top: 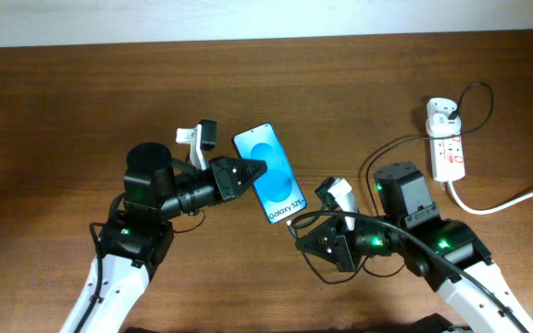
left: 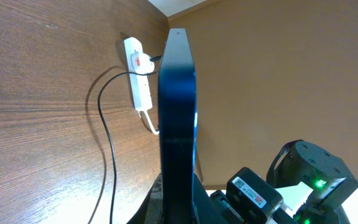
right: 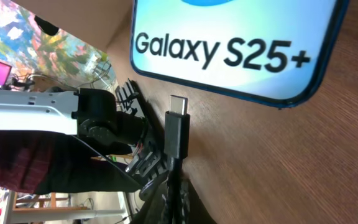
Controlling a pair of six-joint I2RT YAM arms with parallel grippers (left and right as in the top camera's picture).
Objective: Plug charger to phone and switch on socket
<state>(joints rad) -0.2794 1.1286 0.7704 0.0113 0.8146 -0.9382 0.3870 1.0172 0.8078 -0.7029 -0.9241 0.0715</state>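
Observation:
The phone (top: 270, 172) has a blue screen reading "Galaxy S25+" and is held tilted above the table. My left gripper (top: 244, 175) is shut on its left edge. In the left wrist view the phone (left: 178, 106) stands edge-on between the jaws (left: 178, 202). My right gripper (top: 311, 240) is shut on the charger's black connector (right: 177, 129). Its tip points at the phone's bottom edge (right: 241, 50), a small gap away. The jaws (right: 178, 190) pinch the cable behind the connector. The charger's white adapter (top: 441, 111) sits in the socket (top: 449, 153) at the far right.
The thin black cable (top: 391, 148) loops from the socket across the table to my right arm and also shows in the left wrist view (left: 107, 143). A thick white cord (top: 516, 198) runs off the right edge. The socket also shows in the left wrist view (left: 139, 74).

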